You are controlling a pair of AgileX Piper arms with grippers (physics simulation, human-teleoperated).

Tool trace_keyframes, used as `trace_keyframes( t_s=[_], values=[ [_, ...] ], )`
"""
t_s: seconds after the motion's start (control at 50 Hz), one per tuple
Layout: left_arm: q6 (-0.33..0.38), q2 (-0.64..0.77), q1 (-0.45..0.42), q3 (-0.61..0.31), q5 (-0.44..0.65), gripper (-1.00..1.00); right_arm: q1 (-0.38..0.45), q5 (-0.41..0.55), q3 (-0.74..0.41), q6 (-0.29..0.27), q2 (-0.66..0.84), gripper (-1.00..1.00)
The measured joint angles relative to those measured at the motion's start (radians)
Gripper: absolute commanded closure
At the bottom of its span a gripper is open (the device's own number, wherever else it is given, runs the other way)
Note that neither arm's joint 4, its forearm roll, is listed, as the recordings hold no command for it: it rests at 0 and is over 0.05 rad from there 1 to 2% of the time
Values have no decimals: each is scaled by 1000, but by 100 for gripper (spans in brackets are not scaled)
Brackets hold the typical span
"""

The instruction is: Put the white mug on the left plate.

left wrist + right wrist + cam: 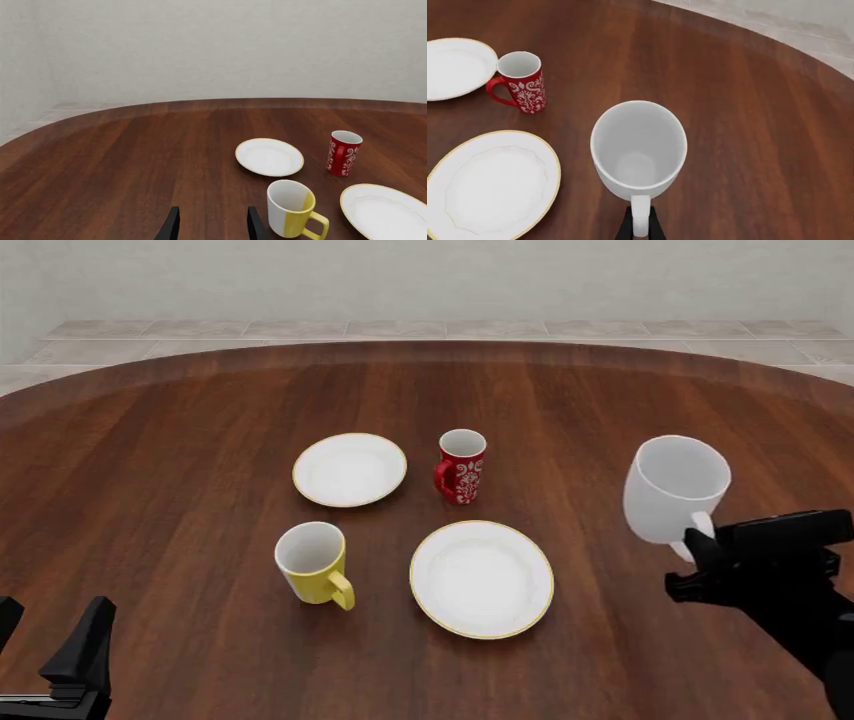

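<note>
The white mug point(674, 485) point(639, 150) is at the right of the table, tilted a little, with my right gripper point(699, 546) point(639, 227) shut on its loop handle. The left plate point(350, 469) point(269, 156) point(454, 67), small and gold-rimmed, lies empty at centre left, well apart from the mug. My left gripper point(47, 635) point(212, 227) is open near the front left edge, holding nothing.
A red patterned mug point(462, 466) point(520, 82) stands just right of the left plate. The larger gold-rimmed plate point(482, 578) point(494, 182) lies between the white mug and a yellow mug point(315, 563) point(291, 207). The round dark wooden table point(174, 440) carries everything.
</note>
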Motion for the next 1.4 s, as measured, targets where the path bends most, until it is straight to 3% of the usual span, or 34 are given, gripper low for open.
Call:
trace_keyframes(
  t_s=[0.36,1.4],
  values=[
    [0,0,0,0,0,-100,62,47,-121,-18,29,100],
    [0,0,0,0,0,-100,290,109,-511,6,284,100]
  ],
)
